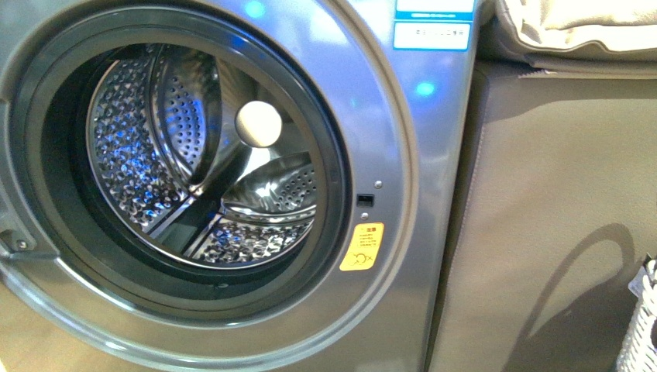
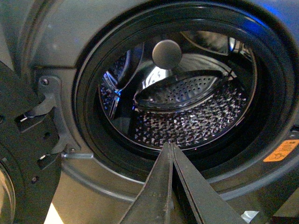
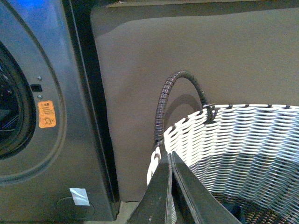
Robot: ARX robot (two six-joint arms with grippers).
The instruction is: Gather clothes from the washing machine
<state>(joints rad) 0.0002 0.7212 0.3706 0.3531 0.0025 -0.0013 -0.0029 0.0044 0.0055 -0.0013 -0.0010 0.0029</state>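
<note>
Washing machine point(image 1: 418, 155): door open, steel drum point(image 1: 194, 155) bare, no clothes visible.
Left end effector point(image 2: 171, 154): fingers together, before the porthole at 6 o'clock.
Right end effector point(image 3: 169, 161): fingers together, over the woven basket point(image 3: 243, 140) rim.

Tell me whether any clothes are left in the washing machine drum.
No: in the front view the washing machine door is open and its perforated steel drum shows only bare metal, no fabric.
</note>
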